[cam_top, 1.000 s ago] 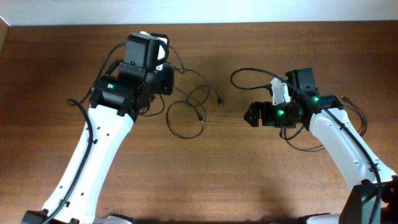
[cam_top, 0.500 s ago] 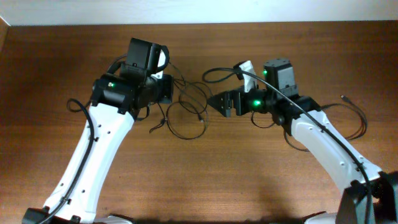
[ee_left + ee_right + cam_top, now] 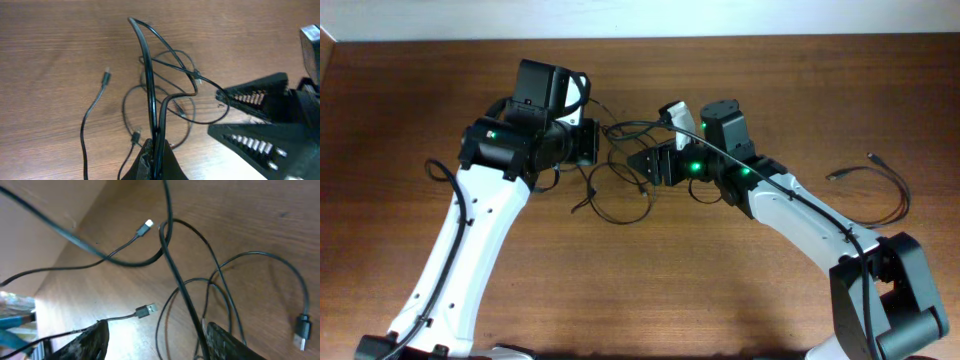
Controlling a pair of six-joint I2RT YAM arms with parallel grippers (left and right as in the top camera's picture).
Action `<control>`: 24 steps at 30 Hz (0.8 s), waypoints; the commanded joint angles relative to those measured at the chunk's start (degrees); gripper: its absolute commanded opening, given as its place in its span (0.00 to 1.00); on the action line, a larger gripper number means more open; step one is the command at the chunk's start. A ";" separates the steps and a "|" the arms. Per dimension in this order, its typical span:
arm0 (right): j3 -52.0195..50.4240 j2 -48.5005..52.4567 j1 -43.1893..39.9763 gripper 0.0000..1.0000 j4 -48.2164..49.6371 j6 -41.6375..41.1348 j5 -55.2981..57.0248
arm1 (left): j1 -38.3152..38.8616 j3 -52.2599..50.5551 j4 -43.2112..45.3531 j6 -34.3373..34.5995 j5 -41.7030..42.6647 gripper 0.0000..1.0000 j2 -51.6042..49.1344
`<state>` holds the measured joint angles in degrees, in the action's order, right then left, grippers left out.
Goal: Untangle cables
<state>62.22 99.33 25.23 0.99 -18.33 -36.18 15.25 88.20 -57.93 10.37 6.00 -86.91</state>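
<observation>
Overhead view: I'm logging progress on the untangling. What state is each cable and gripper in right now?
Tangled cables: looped over each other, some strands lifted up.
Separate cable: lying alone at the far right, free of the tangle.
Left gripper: shut on the tangled cables.
Right gripper: open, right beside the tangle.

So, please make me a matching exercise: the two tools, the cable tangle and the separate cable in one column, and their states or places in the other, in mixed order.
Column one:
1. left tool
2. right tool
3. tangle
4. lone cable

Column two:
A. open, beside the tangle
B. lies alone, far from both tools
C. shut on strands of the tangle
D. lies between the two tools

Pairs: 1-C, 2-A, 3-D, 4-B.
</observation>
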 commanded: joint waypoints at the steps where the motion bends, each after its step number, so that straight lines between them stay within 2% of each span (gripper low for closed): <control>1: 0.46 0.48 0.26 0.51 0.55 -0.20 2.86 | -0.20 0.76 0.02 -1.14 4.42 0.00 -0.24; 2: 0.48 0.48 0.26 0.39 0.70 -0.22 2.82 | -0.57 0.76 0.04 -1.25 3.02 0.00 -0.24; 4: 0.48 0.24 0.24 0.04 1.70 -2.56 1.55 | -0.79 0.76 0.04 -1.22 0.85 0.00 -0.37; 10: 3.52 -8.96 0.26 0.04 3.48 -4.52 -4.70 | -0.79 0.76 0.00 -1.22 -2.84 0.00 -2.32; 18: 3.69 -26.16 0.20 0.04 3.56 -4.46 -3.78 | -0.81 0.76 -0.02 -0.96 -3.34 0.00 -6.47; 24: 3.72 -33.59 0.11 0.04 5.18 -2.93 -1.03 | -2.86 0.76 -0.22 -0.96 -4.98 0.00 -6.86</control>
<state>64.84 68.71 25.23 4.91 -22.20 -38.39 13.96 88.20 -57.93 10.09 2.20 -93.23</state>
